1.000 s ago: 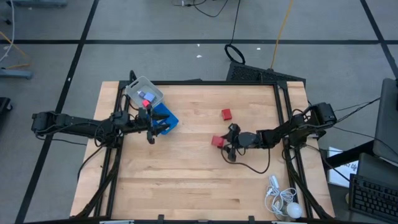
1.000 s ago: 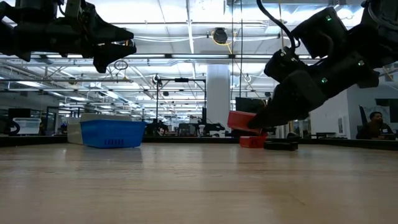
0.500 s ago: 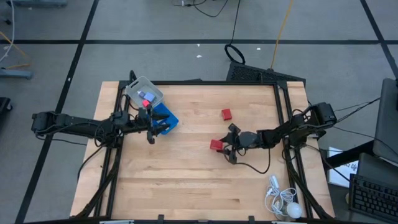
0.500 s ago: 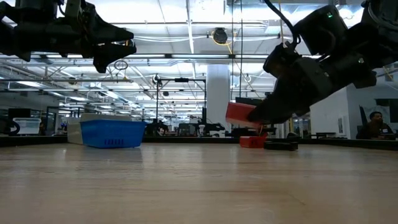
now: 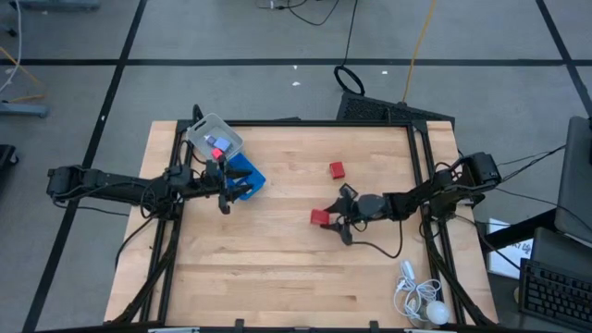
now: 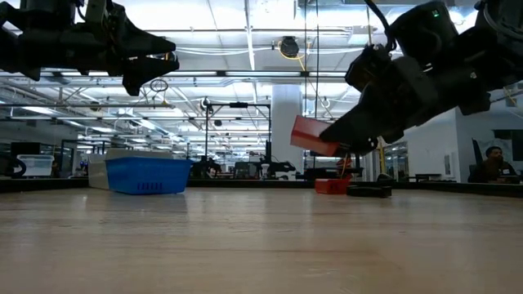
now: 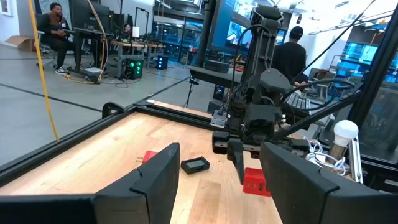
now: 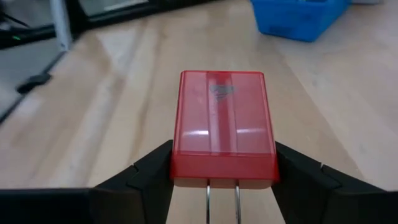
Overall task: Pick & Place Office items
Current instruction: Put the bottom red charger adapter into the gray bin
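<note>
A: The left gripper [image 5: 225, 190], jaws apart and empty, waits above the blue tray [image 5: 248, 174].

B: The right gripper [image 5: 330, 218] clamps a red block [image 5: 319, 217] between its jaws, lifted for carrying traywards, I'd judge.

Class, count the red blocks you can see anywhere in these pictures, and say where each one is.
2 clearly. One red plastic block is held off the table in the right gripper. Another red block lies on the wooden table. A reddish piece in the clear plastic box may be a third.
</note>
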Controlling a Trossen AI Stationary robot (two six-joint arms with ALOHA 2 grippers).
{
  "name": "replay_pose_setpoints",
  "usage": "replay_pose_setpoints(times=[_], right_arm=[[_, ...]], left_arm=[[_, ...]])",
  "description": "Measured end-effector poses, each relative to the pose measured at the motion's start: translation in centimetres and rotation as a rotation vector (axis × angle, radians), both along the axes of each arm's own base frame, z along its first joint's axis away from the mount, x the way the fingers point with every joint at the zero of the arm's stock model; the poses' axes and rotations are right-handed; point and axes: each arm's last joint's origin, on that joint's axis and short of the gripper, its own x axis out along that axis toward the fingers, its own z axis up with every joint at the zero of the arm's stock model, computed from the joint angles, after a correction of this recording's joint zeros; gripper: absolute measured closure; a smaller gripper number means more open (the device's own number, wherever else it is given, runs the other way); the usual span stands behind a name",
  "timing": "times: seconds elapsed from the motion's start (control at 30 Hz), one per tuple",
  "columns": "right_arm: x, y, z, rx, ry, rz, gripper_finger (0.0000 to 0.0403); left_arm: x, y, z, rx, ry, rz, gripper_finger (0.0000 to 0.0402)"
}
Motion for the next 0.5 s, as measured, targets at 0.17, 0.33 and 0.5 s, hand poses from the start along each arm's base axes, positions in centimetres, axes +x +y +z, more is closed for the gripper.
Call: replay_pose_setpoints(times=[0.17, 0.33, 0.5], right_arm=[[0.2, 0.2, 0.6, 0.026, -0.068, 0.047, 0.0186], [0.3, 0.2, 1.0, 0.03, -0.11, 0.047, 0.0185], [0.4, 0.2, 1.3, 0.033, -0.137, 0.048, 0.0187]], left_arm=[[0.0, 0.0, 0.0, 0.0, 0.0, 0.0, 0.0176], [0.0, 0.0, 0.0, 0.0, 0.0, 0.0, 0.0176], [0.0, 0.0, 0.0, 0.0, 0.0, 0.0, 0.0176]])
